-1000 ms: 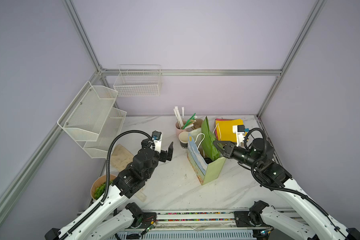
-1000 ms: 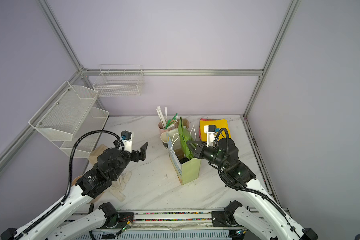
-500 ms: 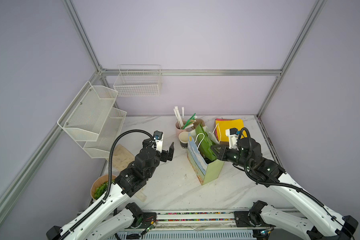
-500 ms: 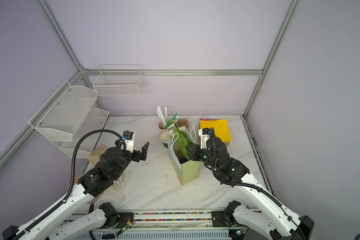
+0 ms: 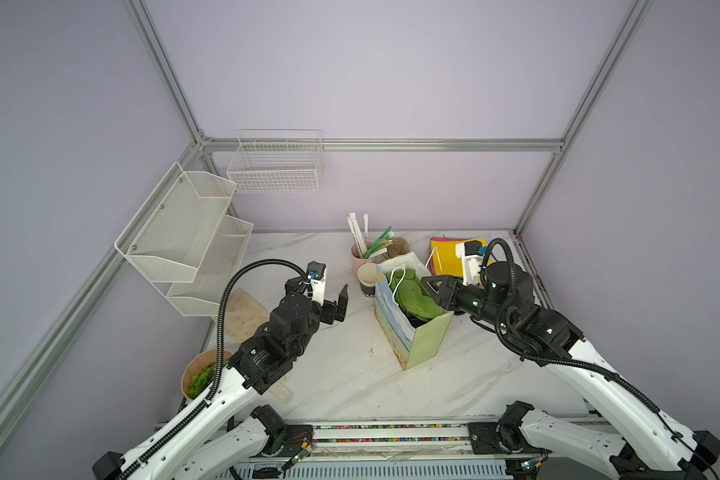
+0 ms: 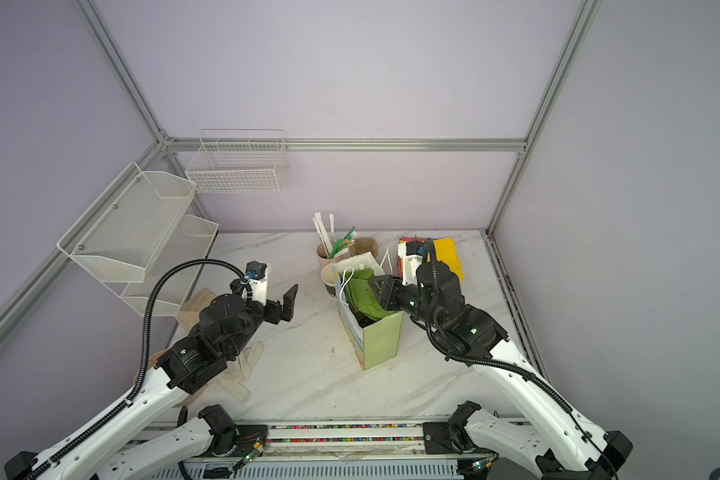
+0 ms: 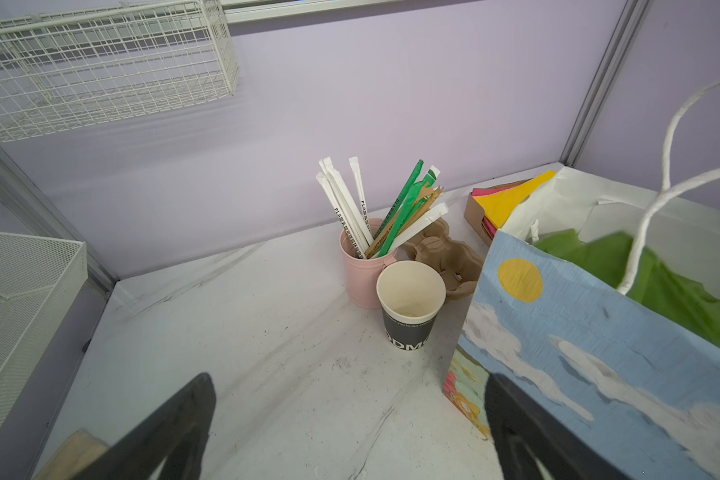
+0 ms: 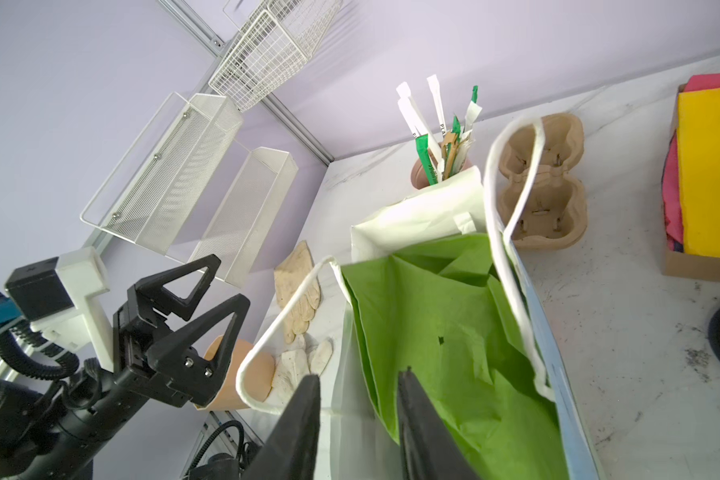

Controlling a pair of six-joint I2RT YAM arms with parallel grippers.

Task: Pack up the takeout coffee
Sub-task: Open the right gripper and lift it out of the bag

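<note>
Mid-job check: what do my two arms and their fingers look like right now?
The left arm and right arm are white near the base, black toward the wrist, each with a black ribbed cable. Each wrist carries a white camera mount with a blue plug. The left gripper and right gripper have black triangular fingers with cut-outs.

I see a lidless black paper cup (image 7: 410, 307) just beside the pink cup of wrapped straws (image 7: 358, 270); a pulp cup carrier (image 8: 545, 183) sits near them; pale work gloves (image 8: 298, 286) lie well apart.
</note>
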